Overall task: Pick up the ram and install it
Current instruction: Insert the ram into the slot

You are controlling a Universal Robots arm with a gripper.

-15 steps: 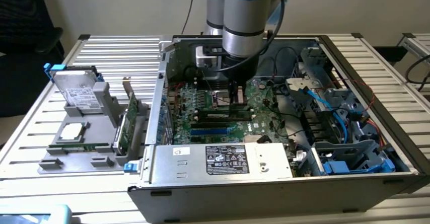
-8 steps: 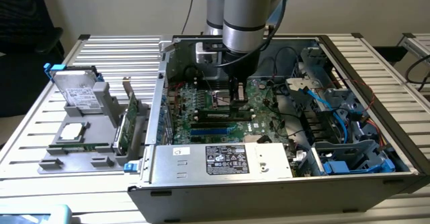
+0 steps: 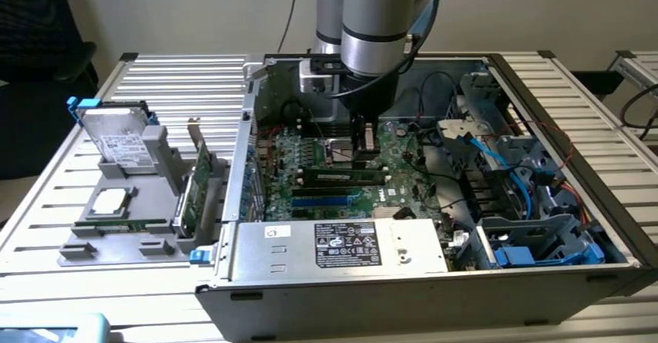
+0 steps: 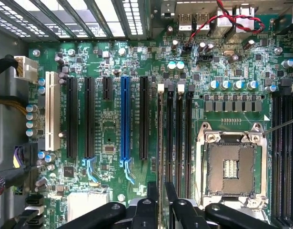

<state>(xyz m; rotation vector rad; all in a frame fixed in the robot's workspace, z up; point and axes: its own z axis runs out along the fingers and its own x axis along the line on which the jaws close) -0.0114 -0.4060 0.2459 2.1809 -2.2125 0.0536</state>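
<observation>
Down inside the open grey metal computer case (image 3: 432,281), the exterior view is showing the black gripper (image 3: 365,152) over the ram (image 3: 344,177), a long thin dark stick with a pale label, standing in a slot just under narrow fingers. The wrist view is adding what that angle misses: the fingers (image 4: 152,193) are hovering right above four black memory slots (image 4: 175,133), one of them holding the ram. I'm reading this as the seating step, calling for dead-straight alignment.

The gripper (image 4: 161,202) hangs over a green motherboard (image 4: 113,138), at one end of the black memory slots (image 4: 175,138) that lie between a blue card slot (image 4: 125,119) and an open metal processor socket (image 4: 230,164).
</observation>
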